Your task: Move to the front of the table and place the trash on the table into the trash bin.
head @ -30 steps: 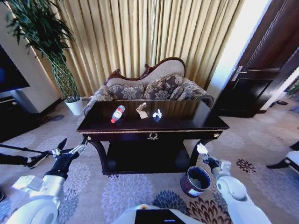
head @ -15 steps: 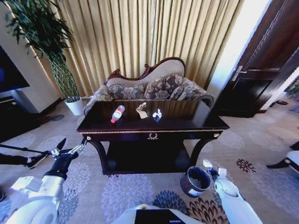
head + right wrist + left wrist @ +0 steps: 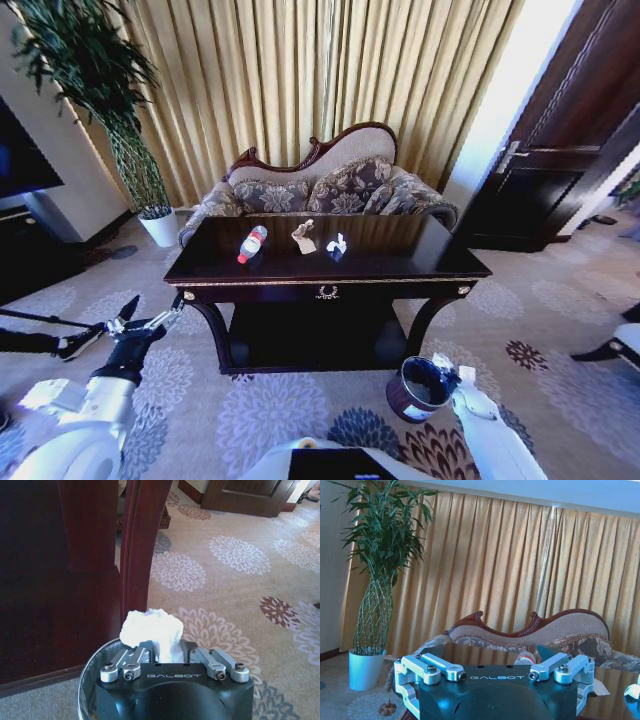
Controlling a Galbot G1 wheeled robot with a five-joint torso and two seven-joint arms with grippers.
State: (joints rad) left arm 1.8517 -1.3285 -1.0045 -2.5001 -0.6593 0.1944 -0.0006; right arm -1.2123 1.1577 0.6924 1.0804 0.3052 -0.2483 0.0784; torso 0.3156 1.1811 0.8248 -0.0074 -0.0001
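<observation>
- The right gripper [image 3: 159, 655] is opening its jaws on a crumpled white wrapper [image 3: 151, 629], which sticks up from between the fingers.
- In the head view this right gripper [image 3: 446, 372] sits low at the near right, at the right rim of the trash bin [image 3: 417, 391]; in the right wrist view the bin's metal rim [image 3: 86, 672] curves just beneath the held wad.
- The bin is a small dark cylinder with a white label, standing on the patterned carpet [image 3: 540, 310] just beside the table's near right leg [image 3: 425, 318].
- The left gripper [image 3: 140, 326] is raised at the near left, just off the table's left front corner, with its jaws spread and nothing between them.
- In the left wrist view the left gripper [image 3: 495, 676] faces across the tabletop toward the sofa [image 3: 560, 630] and the gold curtains [image 3: 520, 570].
- The dark glossy table [image 3: 400, 262] stands straight ahead, with a gold ornament [image 3: 327, 292] at the centre of its front edge.
- On the tabletop, left to right: a clear plastic bottle [image 3: 252, 243] with red label lying on its side, a crumpled beige paper [image 3: 304, 237], and a small white wrapper [image 3: 337, 244].
- These three lie near each other on the left-centre half, toward the far edge.
- A tall potted plant [image 3: 120, 130] stands at the far left, beside the curtains.
</observation>
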